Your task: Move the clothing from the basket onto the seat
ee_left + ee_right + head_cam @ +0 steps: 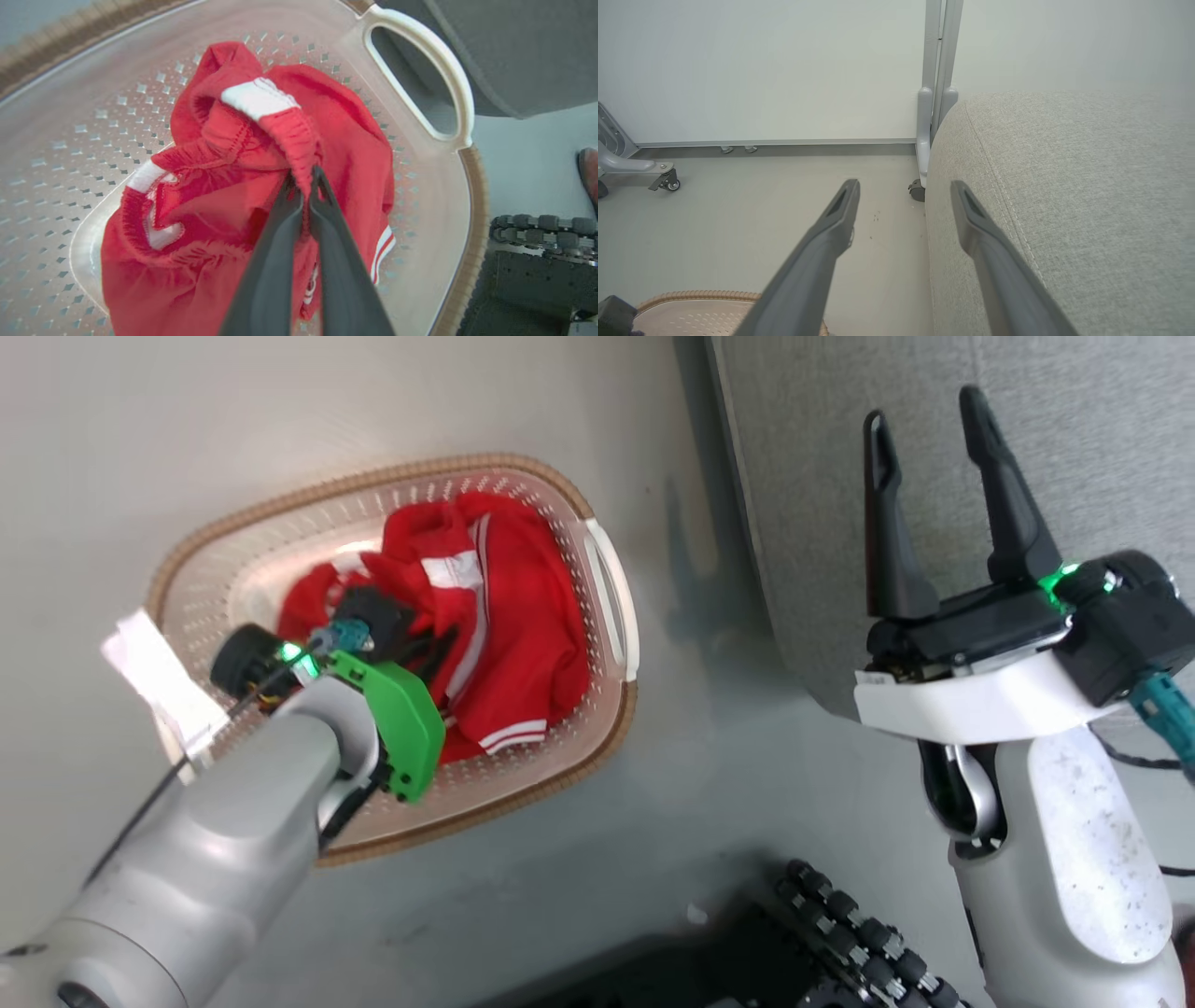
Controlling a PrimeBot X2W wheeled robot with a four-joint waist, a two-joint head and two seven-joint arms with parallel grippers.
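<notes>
Pale floor (709, 784) is bearing the cream perforated plastic basket (280, 537) with all the bright red striped clothing (509, 644) lying inside. The left gripper (303, 186) is clamping one fold, so nothing is reaching the light grey fabric seat (822, 476) yet, and the right gripper (924, 415) is idling, fingers apart.

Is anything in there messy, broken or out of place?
Nothing looks broken or spilled. The clothing lies crumpled in a heap inside the basket, not folded, and the jaws of the left gripper are shut on one fold of it. A paper sticker on the left arm's cable sticks out past the basket's rim.
</notes>
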